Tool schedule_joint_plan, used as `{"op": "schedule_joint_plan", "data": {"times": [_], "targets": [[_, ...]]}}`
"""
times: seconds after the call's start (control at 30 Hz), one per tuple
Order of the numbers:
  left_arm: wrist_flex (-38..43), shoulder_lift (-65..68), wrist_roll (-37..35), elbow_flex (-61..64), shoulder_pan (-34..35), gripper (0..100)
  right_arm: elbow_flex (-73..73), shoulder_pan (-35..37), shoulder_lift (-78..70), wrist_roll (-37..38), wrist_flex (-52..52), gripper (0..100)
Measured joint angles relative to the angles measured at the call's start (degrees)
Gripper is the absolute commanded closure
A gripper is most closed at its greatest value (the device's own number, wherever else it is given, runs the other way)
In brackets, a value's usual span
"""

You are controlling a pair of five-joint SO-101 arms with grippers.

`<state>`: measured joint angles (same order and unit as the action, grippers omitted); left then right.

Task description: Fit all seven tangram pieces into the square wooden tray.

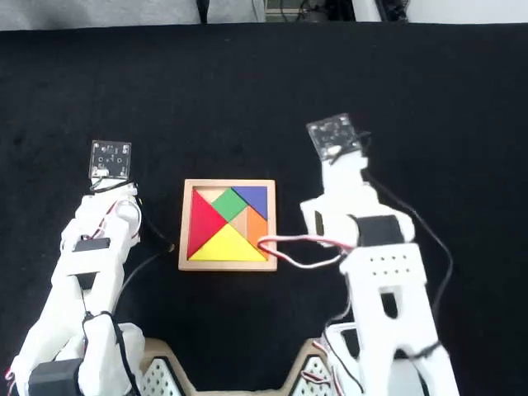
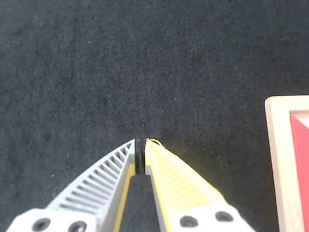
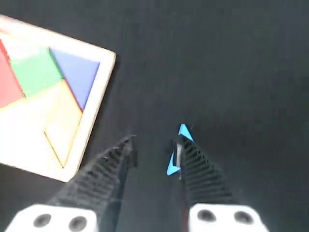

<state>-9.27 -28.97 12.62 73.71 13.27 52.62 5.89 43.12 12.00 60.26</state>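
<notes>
Cable: a red and white cable (image 1: 301, 241) runs from the right arm (image 1: 379, 247) and loops against the near right corner of the tray.
Tray: the square wooden tray (image 1: 227, 266) lies flat on the cloth between the two arms, nearer the left arm (image 1: 87, 256).
Pieces, near side: a yellow triangle (image 1: 223, 246) lies along the tray's near edge, and a red triangle (image 1: 202, 219) along its left edge. The two meet edge to edge.
Pieces, far side: a green piece (image 1: 227, 202) sits at the far edge with a blue triangle (image 1: 254, 198) in the far right corner. An orange piece (image 1: 258, 224) lies against the right edge.
Middle of tray: a pale patch (image 1: 240, 221) shows between the orange piece and the red triangle. I cannot tell whether it is a piece or bare wood.
Left gripper: the left gripper (image 2: 140, 142) is over the cloth just left of the tray, with its fingertips pressed together and nothing between them.
Right gripper: the right gripper (image 3: 154, 140) is over the cloth beside the tray's far right corner. Its fingers stand apart and hold nothing, and a small blue triangle lies on the cloth below, partly hidden by one finger.
Cloth: a black cloth (image 1: 247, 99) covers the table out to its far edge.
</notes>
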Motion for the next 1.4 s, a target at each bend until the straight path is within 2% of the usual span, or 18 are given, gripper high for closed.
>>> {"op": "schedule_joint_plan", "data": {"times": [0.23,0.4,0.53,0.7,0.77,0.9,0.93,1.13,1.4], "targets": [[0.00,0.00,0.00,0.00,0.00,95,0.97,-7.21,-11.25,1.58,-1.32,85.6],[0.00,0.00,0.26,0.00,0.00,95,-0.09,-13.36,-12.57,7.56,-1.76,84.1],[0.00,0.00,0.44,0.00,0.00,95,-0.35,-12.13,-12.57,8.70,-0.09,74.7],[0.00,0.00,0.44,0.00,0.00,95,-0.53,-5.80,-12.57,10.73,2.46,74.4],[0.00,0.00,0.44,0.00,0.00,95,-1.85,-4.92,-12.57,7.03,0.79,74.2],[0.00,0.00,0.44,0.00,0.00,95,-3.52,-5.19,-12.57,-6.95,-2.81,74.0],[0.00,0.00,0.44,0.00,0.00,95,-3.52,-5.19,-12.57,-7.91,-2.81,74.0],[0.00,0.00,0.44,0.00,0.00,95,-3.60,-5.10,-15.12,-5.19,-0.70,74.2],[0.00,0.00,0.44,0.00,0.00,95,-5.36,-5.19,-28.66,-5.19,-2.46,74.1]]}}
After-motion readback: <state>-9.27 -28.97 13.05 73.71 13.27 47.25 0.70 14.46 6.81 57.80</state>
